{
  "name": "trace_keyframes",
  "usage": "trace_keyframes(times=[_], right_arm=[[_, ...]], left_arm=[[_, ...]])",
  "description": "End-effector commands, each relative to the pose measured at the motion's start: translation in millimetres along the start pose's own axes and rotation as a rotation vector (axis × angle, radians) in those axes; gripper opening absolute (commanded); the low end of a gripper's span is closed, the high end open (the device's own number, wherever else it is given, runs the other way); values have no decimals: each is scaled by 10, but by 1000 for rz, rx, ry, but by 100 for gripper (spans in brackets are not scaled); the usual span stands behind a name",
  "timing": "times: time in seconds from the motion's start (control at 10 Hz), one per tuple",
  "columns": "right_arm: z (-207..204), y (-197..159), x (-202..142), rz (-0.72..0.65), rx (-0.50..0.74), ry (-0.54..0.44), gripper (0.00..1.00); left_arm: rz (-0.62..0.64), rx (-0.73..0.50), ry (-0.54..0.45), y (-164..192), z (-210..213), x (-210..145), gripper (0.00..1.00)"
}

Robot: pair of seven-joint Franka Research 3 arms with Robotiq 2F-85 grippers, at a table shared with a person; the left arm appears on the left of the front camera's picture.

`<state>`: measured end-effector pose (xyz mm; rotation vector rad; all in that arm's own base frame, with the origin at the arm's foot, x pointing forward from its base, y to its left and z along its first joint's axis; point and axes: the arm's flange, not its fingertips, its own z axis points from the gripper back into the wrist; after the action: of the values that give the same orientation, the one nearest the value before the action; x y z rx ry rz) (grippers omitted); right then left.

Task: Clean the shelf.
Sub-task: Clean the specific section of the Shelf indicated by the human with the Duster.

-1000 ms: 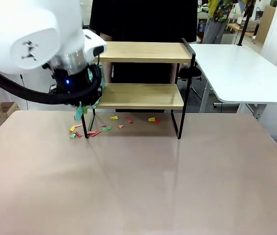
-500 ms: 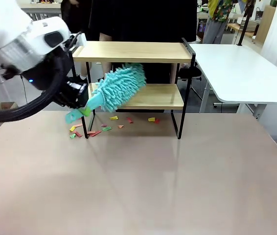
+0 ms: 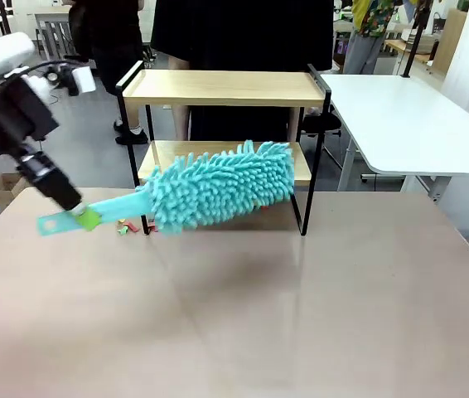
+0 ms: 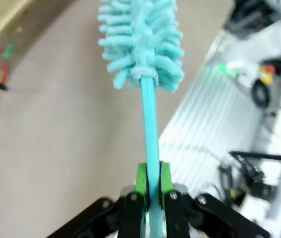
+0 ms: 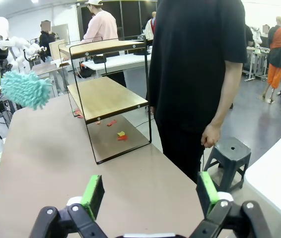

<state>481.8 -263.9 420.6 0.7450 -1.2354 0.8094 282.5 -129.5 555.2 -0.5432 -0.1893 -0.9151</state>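
1. front view: the shelf [image 3: 226, 87] stands at the far edge of the table [image 3: 317, 315].
2. left of the shelf, the left gripper [image 3: 84, 217] clamps the handle of the teal duster [image 3: 222, 184], whose fluffy head hangs before the shelf's lower board.
3. the right gripper [image 5: 150, 191] gapes wide, holding nothing.

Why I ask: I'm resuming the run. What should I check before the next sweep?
1. Left end effector shut on duster handle: ok.
2. Duster head apart from shelf: ok.
3. Shelf boards look bare of scraps: ok.
4. Table under shelf free of scraps: not ok.
5. Right end effector open, empty: ok.
6. Person's hand away from shelf: ok.
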Motion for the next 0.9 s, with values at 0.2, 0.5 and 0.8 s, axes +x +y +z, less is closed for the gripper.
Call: trace_keyframes(times=[0.2,0.5,0.8], right_arm=[[-3,12,32,5,-1,-2,100],[-3,12,32,5,-1,-2,100],[-3,12,32,5,-1,-2,100]], left_arm=[[-40,-12,310,59,463,-226,13],[-37,31,540,28,736,-276,13],[-66,58,709,192,464,-174,13]])
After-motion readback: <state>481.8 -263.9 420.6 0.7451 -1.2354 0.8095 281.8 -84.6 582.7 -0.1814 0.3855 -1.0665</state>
